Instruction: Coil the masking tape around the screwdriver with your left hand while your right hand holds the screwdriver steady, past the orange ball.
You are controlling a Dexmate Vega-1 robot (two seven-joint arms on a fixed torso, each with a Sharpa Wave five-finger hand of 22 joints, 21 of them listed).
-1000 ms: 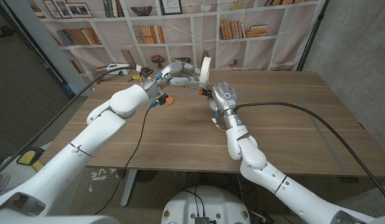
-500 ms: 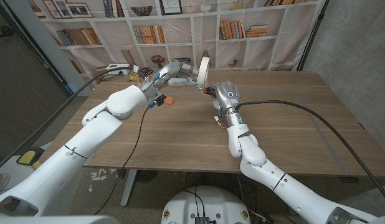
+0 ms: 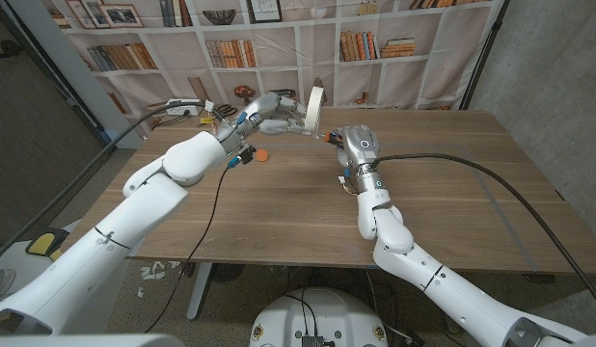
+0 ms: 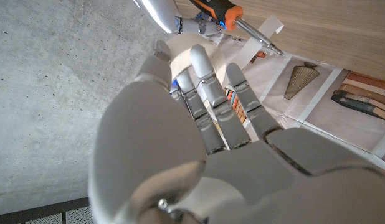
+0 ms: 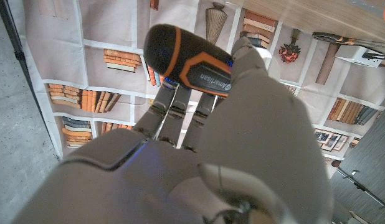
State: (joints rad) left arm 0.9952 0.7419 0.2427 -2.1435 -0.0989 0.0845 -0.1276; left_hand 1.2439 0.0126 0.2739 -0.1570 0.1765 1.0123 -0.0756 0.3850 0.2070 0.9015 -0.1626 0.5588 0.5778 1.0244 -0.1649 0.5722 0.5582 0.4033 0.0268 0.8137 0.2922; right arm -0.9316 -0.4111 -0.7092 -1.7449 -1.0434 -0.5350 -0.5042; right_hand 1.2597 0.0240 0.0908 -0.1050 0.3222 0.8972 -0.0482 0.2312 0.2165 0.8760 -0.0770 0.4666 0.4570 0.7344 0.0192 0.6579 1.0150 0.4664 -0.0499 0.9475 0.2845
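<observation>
Head view shows the left hand point(image 3: 271, 114) gripping the masking tape point(image 3: 314, 104) beside the right hand point(image 3: 354, 143), beyond the orange ball point(image 3: 263, 153). Left wrist view shows a loose tape end near the screwdriver point(image 4: 239, 22); it may miss the shaft. Right wrist view shows fingers point(image 5: 180, 102) closed around the handle, which may turn.

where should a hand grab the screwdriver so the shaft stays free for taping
By the black-and-orange handle, as the right hand grips it now: fingers wrapped around the thick grip, coming from the side. That handle is fat and contoured, so it likely won't twist, and the thin metal shaft sticks out toward the left hand holding the masking tape roll.
</observation>
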